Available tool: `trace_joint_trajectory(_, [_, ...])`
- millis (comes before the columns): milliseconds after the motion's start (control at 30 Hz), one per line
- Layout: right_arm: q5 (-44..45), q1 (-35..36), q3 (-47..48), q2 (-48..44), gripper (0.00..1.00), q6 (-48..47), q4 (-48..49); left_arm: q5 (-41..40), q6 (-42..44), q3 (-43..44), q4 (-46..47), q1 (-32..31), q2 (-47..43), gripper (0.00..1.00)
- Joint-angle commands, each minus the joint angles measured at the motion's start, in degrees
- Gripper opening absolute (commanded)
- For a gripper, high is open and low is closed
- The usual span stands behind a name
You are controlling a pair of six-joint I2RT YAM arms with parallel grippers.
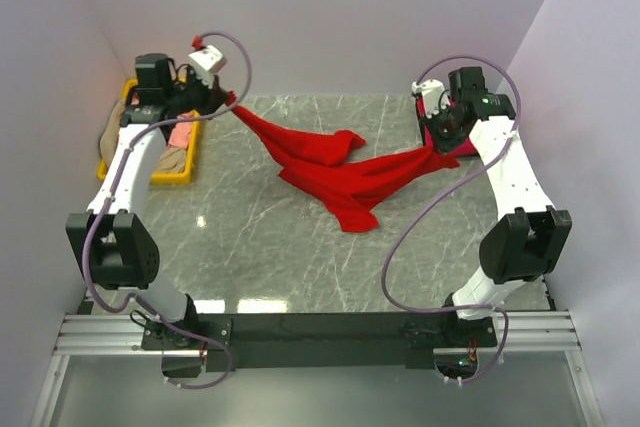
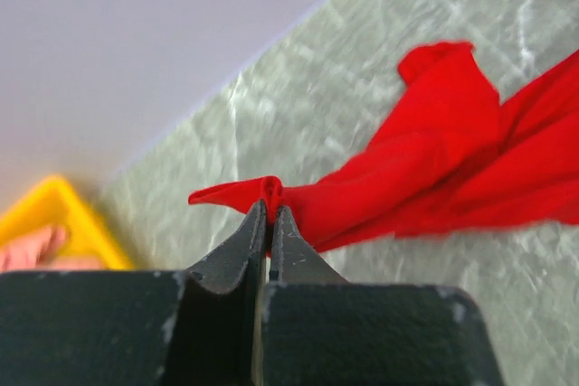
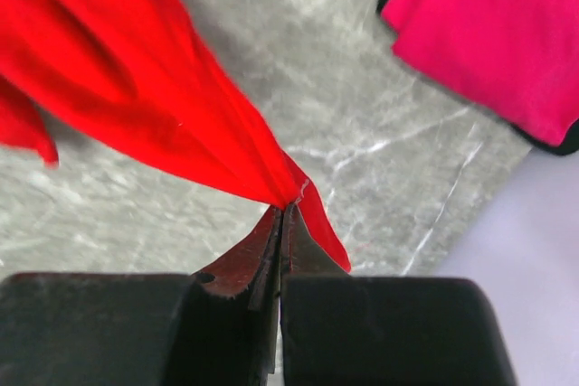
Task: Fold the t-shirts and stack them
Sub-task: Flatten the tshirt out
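1. Left gripper [image 2: 270, 210] — jaws pinched tight on a corner of the bright red t-shirt [image 1: 340, 182], lifted near the yellow bin [image 1: 165, 179]
2. Right gripper [image 3: 282, 214] clamped on the opposite end, beside the crimson-magenta t-shirt [image 3: 488, 33]
3. The red cloth sags between them, its middle crumpled on the marble table [image 1: 280, 257] — a salmon pink t-shirt [image 1: 183, 134] lies in the bin

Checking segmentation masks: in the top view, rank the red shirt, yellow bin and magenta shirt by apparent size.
1. red shirt
2. yellow bin, partly hidden
3. magenta shirt, mostly hidden, so its true size is unsure
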Motion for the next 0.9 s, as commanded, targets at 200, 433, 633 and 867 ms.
trace_joint_trajectory(200, [2.16,-1.27,-19.65,-10.80,0.00,-7.93,-7.31,3.21,25.26,-15.82,-37.86,7.87,-17.70,0.01])
trace_joint_trajectory(433, [5.24,-1.44,-32.50,-12.49,0.00,-10.74,-6.26,-14.45,40.23,-39.21,-46.00,11.30,-29.14,0.01])
trace_joint_trajectory(633, [4.19,-1.71,-28.13,-6.69,0.00,-9.95,-6.08,-8.43,32.52,-32.93,-37.81,11.92,-22.49,0.43])
trace_joint_trajectory(867, [1.56,-3.11,-21.53,-1.06,0.00,-8.72,-8.01,-2.52,7.86,-13.58,-17.13,-3.80,-5.17,0.72])
